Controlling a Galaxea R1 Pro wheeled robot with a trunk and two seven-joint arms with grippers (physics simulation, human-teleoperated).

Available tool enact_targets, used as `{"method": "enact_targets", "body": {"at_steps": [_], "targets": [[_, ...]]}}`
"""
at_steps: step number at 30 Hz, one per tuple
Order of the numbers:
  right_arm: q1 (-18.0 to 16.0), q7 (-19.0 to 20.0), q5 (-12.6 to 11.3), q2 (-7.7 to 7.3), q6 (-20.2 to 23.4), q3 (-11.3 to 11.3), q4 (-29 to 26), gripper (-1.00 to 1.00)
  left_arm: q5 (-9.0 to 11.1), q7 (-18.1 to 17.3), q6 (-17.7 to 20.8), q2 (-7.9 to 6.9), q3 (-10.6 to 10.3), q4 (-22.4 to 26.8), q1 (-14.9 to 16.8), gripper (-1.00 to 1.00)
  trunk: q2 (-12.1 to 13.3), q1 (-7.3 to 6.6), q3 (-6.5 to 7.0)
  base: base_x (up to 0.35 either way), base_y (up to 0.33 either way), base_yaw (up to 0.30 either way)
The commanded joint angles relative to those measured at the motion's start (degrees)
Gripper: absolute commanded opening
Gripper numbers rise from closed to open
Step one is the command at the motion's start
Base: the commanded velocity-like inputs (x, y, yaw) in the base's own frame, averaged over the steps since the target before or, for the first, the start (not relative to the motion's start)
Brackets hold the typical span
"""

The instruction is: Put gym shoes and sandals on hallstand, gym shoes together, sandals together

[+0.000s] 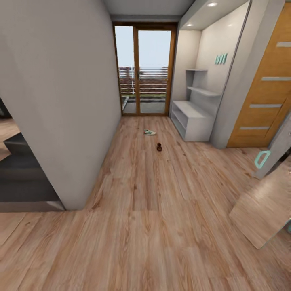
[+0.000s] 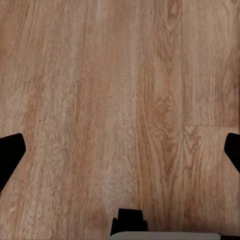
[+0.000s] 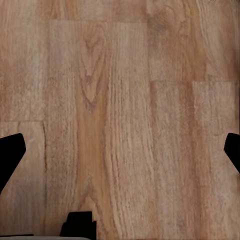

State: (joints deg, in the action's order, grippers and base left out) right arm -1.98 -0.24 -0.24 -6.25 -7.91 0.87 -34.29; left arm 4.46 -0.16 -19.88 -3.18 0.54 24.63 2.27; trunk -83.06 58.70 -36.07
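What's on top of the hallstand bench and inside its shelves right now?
The hallstand bench top looks bare, with no shoes on it. Its open tiers look empty too. One gym shoe and one sandal lie on the corridor floor.

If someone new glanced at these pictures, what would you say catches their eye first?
Probably the glazed wooden-framed door at the corridor's far end. Next, a cream-white sneaker and a small dark brown sandal lying apart on the light wood-plank floor, left of the pale grey hallstand. Both grippers hang open over bare planks.
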Motion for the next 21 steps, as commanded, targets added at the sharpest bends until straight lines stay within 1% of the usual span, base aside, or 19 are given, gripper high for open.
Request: {"method": "enact_targets", "body": {"at_steps": [1,7,21], "targets": [[-0.04,-0.02,-0.03,0.02,-0.16,0.02,0.05,1.0,0.46,-0.02,-0.16,-0.03,-0.1,-0.02,0.01,1.0,-0.02,0.03,-0.08,0.337,0.0,-0.2],[-0.04,-0.02,-0.03,0.03,-0.11,-0.05,0.09,1.0,0.46,-0.02,-0.16,-0.06,-0.13,-0.02,0.01,1.0,-0.02,0.03,-0.15,0.337,0.0,-0.098],[-0.04,0.13,0.15,0.1,-0.1,-0.27,0.27,1.0,0.46,-0.02,-0.16,-0.13,-0.17,-0.02,0.01,1.0,-0.02,0.03,-0.17,0.337,0.012,-0.011]]}}
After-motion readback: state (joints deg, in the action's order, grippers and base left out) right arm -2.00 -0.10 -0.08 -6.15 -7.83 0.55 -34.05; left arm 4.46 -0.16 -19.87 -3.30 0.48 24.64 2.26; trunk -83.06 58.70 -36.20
